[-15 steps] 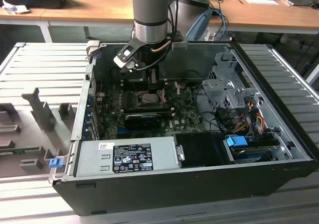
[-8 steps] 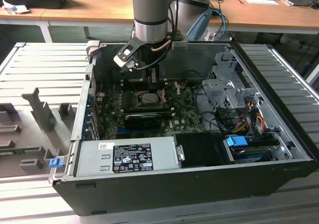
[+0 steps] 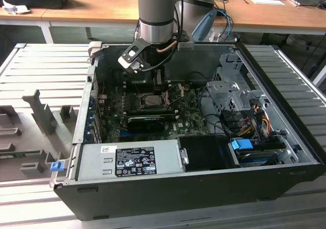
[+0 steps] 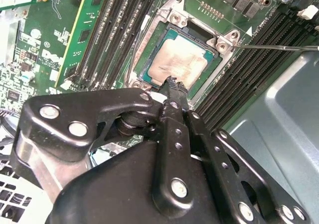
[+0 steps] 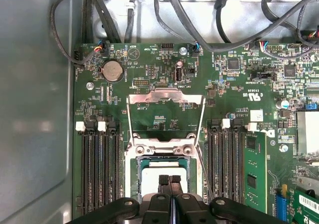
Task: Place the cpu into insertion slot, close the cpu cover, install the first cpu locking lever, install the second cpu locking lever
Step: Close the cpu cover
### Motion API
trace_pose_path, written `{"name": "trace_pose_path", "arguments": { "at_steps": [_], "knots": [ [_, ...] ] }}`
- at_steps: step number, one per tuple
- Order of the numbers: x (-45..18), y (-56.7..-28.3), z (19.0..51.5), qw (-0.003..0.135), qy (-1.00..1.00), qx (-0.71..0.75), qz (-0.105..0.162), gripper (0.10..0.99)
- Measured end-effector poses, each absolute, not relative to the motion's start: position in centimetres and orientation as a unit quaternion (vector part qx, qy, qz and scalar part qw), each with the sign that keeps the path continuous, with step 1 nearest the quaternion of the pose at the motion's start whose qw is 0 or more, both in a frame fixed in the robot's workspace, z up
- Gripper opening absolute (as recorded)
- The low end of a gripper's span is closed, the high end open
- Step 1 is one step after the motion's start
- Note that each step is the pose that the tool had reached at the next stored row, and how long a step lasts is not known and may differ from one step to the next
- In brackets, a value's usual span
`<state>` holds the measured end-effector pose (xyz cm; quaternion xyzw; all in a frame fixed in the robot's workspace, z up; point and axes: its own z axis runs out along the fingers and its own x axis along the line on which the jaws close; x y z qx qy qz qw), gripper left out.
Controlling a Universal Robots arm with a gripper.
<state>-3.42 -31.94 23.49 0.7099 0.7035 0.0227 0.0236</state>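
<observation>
Green motherboard (image 5: 164,59): cpu (image 5: 149,176) in insertion slot (image 5: 159,149), directly under end effector (image 5: 169,181), fingers pinched together.

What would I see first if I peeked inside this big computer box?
First, the big grey robot arm hanging down into the open black computer case in the exterior view. In both wrist views, the pale square cpu sits in its insertion slot, with the black end effector shut at its edge. The silver cpu cover stands flipped up, open, by the slot.

lab: open computer case (image 3: 178,194), wooden desks (image 3: 86,6).
</observation>
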Motion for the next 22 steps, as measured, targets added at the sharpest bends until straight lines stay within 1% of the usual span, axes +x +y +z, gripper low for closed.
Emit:
{"name": "trace_pose_path", "arguments": {
  "at_steps": [15,22],
  "knots": [
    [-3.13,-31.94,23.79,0.023,0.704,0.71,0.023,0.106],
    [-3.04,-31.92,24.47,0.023,0.704,0.71,0.023,0.106]
  ]
}}
